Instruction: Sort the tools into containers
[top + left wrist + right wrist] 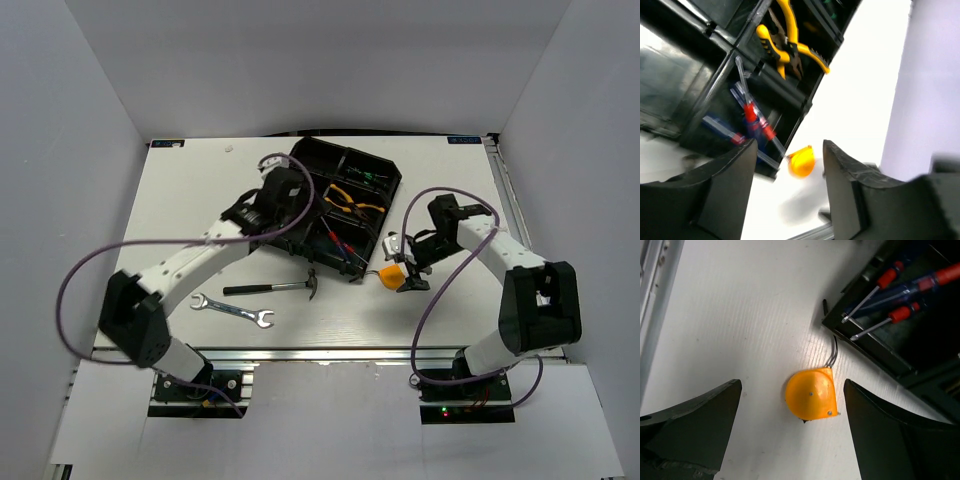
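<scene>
The black organizer tray holds yellow-handled pliers, red and blue screwdrivers and a black-green screwdriver in separate compartments. My left gripper hovers over the tray's near side, open and empty. An orange tape measure lies on the table just off the tray's right corner. My right gripper hangs over it, open, a finger on each side and touching neither. The black-handled hammer and silver wrench lie on the table in front of the tray.
The tray sits at an angle in the middle back of the white table. A metal rail runs along the near edge. White walls enclose the left, back and right. Purple cables loop off both arms.
</scene>
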